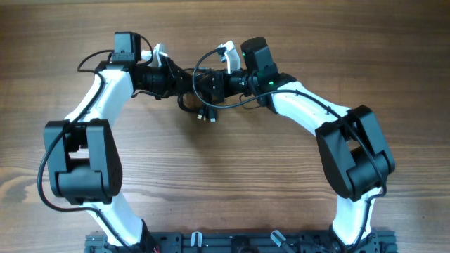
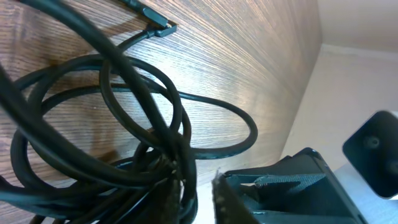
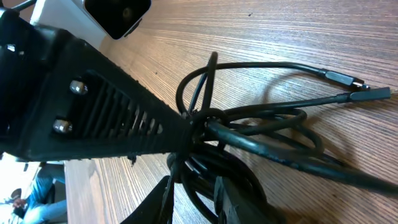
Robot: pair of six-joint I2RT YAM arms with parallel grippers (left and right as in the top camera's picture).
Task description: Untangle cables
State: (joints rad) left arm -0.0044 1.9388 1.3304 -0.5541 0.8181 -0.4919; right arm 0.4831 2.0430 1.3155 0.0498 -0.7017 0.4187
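**Cables [image 3: 261, 134].** Several thin, glossy black cords wound into one knotted clump of overlapping loops.

**Right pincer [image 3: 194, 186].** The bundle is thickest between its fingers [image 3: 227, 205]. They close on it from either side, so this pincer is clenched on the cables. Just ahead of its tips the strands cross in a tight knot. A ribbed black finger [image 3: 118, 121] with two bright screws, belonging to the opposing pincer, meets the clump there. Beyond the knot, wide loops hang above the wood-grain table [image 3: 298, 31]. Farthest from the tips, two cords run out to slim plug ends [image 3: 351, 79] side by side.

**Left pincer [image 2: 198, 183].** The jaws stand narrowly apart, with strands of the clump running down against one finger. Whether they press the cords cannot be told. Ahead of the tips, large loops overlap, one reaching out across the table. Farthest off, a cord ends in a small plug [image 2: 160, 28].

**Overhead view.** The clump sits between the two pincers, and a few plugs trail from it toward the base side. The left arm [image 1: 105, 98] and right arm [image 1: 309, 112] are each bent sharply at the elbow. Their white forearms angle inward and the wrists face each other tip to tip. A small green light [image 1: 271, 84] glows on the right wrist.
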